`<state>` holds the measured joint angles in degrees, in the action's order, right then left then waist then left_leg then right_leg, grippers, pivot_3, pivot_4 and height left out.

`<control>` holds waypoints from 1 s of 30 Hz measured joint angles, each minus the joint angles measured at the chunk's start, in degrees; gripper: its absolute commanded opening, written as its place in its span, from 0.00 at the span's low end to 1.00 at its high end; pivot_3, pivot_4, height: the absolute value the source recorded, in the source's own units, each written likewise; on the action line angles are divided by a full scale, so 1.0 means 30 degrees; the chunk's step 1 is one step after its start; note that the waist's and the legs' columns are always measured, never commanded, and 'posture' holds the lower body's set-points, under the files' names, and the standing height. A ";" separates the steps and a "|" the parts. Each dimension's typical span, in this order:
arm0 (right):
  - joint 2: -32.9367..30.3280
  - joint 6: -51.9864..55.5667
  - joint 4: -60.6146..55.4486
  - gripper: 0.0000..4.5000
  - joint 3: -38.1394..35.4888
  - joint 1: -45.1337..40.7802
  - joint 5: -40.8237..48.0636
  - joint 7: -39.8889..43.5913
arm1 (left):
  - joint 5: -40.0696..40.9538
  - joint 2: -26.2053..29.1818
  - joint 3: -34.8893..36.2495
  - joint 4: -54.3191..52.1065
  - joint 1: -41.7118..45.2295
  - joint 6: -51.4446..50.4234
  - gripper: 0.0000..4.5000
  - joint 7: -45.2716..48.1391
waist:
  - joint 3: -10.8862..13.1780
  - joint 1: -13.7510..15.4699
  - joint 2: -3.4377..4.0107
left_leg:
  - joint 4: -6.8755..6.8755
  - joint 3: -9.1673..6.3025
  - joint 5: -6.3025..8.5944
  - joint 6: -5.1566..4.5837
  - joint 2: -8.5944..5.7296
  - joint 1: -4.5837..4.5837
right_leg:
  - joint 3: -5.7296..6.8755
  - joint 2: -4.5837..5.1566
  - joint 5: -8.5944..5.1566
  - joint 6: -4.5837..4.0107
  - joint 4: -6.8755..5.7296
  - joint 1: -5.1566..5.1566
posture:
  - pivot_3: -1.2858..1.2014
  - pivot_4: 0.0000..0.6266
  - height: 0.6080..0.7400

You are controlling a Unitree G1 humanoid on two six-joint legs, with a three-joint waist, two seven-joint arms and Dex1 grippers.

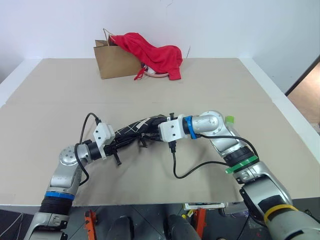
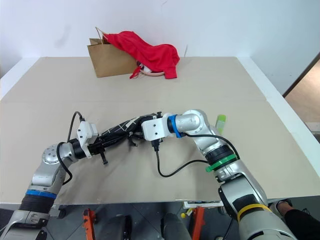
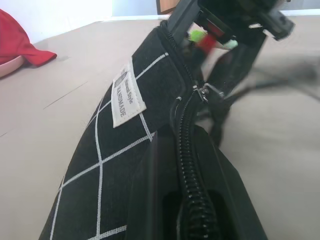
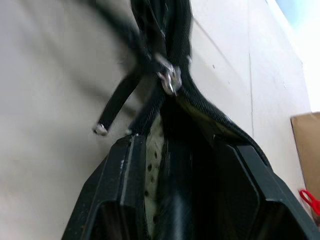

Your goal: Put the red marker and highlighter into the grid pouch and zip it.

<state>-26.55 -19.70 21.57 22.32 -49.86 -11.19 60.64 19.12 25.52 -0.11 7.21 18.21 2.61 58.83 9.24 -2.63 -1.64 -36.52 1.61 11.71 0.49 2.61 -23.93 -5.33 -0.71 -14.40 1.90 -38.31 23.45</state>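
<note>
Left eye view: grid pouch (image 1: 137, 127), soft, limp fabric, slung above table (image 1: 210, 85) between left gripper (image 1: 118, 141), clenched on one end, and right gripper (image 1: 150, 129), parted around zipper mouth. Highlighter (image 1: 229, 120) just beyond right arm; hold pouch at one end.

This looks like a plain test room, with a big tan desk (image 1: 210, 90) by a bare white wall (image 1: 225, 25) and a brown paper bag (image 1: 112, 62) and red cloth (image 1: 155, 55) on it.
</note>
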 measured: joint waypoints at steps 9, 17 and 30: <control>-0.2115 0.3297 -0.1955 0.54 -0.3046 -0.0010 0.3146 0.0628 | 0.0646 -0.0322 0.0033 -0.0609 -0.0017 -0.0821 0.00 -0.0504 | 0.0003 0.0028 0.0005 | 0.0012 -0.0015 0.0001 -0.0002 0.0013 -0.0012 | 0.0008 -0.0007 -0.0005 -0.0006 -0.0002 0.0009 | 0.52 0.24 1.00; -0.5607 1.1910 -0.5346 0.54 -0.6616 0.3561 0.6077 0.0072 | 0.1113 -0.0396 0.0191 -0.1850 -0.0377 -0.2201 0.00 -0.1223 | 0.0000 0.0099 0.0000 | 0.0004 -0.0024 0.0002 -0.0003 -0.0006 -0.0029 | 0.0016 0.0022 -0.0014 0.0009 0.0009 -0.0002 | 0.52 0.24 1.00; -0.5351 2.3856 -0.7735 0.54 -0.9157 0.7246 0.6054 -0.7288 | 0.2051 -0.0377 0.0780 -0.2636 -0.0393 -0.3931 0.00 -0.2038 | -0.0002 -0.0014 0.0000 | 0.0009 -0.0001 0.0000 -0.0002 0.0000 0.0000 | -0.0037 -0.0034 -0.0014 0.0032 0.0008 0.0000 | 0.52 0.24 1.00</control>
<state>-42.60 51.87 -1.63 -5.15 -28.12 6.97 38.77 25.27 24.39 2.23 -0.70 17.04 -9.18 52.71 9.23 -2.67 -1.64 -36.49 1.61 11.71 0.48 2.61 -23.93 -5.44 -0.81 -14.44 1.99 -38.29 23.45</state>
